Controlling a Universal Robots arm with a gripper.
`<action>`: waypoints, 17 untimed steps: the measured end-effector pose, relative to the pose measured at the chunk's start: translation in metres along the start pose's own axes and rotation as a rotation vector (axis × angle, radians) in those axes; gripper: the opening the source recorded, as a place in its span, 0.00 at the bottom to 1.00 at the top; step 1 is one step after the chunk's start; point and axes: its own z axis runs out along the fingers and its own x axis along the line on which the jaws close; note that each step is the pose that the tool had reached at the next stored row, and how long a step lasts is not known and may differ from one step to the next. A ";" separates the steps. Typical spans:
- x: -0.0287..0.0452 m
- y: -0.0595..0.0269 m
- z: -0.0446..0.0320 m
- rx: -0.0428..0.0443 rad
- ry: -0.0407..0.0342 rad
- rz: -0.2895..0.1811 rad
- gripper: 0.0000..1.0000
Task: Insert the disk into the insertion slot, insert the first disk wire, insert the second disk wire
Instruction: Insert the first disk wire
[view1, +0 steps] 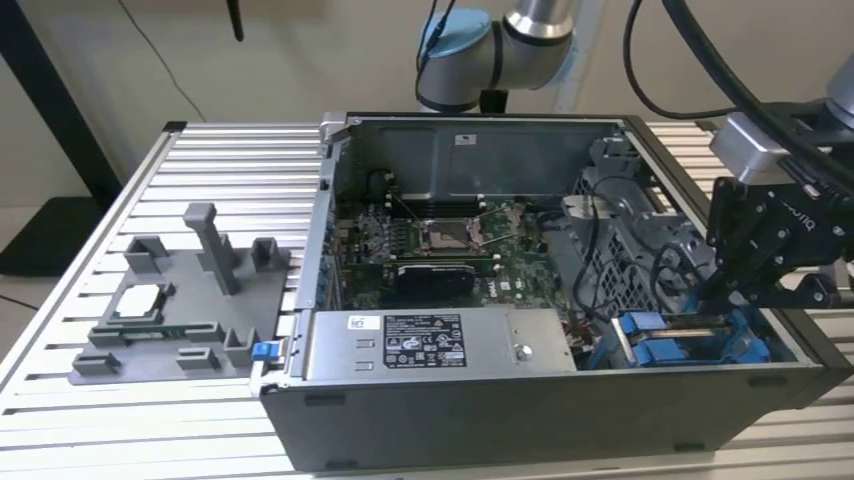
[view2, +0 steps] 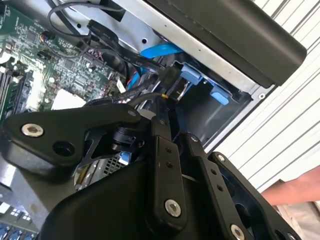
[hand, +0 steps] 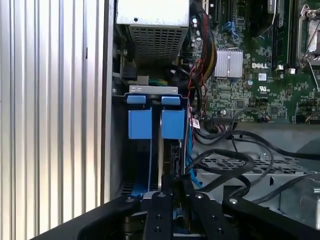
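Note:
The disk (hand: 172, 125), in its blue carrier, stands edge-on inside the insertion slot (hand: 152, 90), the grey bay at the case's front corner on the exterior view's right. In the exterior view the blue carriers (view1: 681, 345) show in that bay (view1: 787, 355). My black gripper (view1: 721, 295) reaches down into the bay just behind the disk. Its fingers (view2: 160, 150) stand close together, and a black disk wire plug (view2: 167, 77) with its cable sits at their tips. The gripper (hand: 175, 182) hovers over the disk's rear edge among black cables. A blue flat cable (view2: 160, 50) runs nearby.
The open computer case (view1: 534, 420) lies on a slatted aluminium table (view1: 200, 170). Inside are the motherboard (view1: 441, 240) and a grey power-supply box (view1: 427, 345). A grey fixture (view1: 187, 300) with parts stands at the exterior view's left. A person's arm (view2: 295, 192) shows beside the case.

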 end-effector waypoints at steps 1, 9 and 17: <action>-0.0002 -0.0001 0.0006 0.0003 0.0001 0.000 0.00; -0.0006 -0.0003 0.0056 0.0115 0.0007 -0.017 0.00; -0.0024 -0.0003 0.0075 0.0120 0.0010 -0.018 0.00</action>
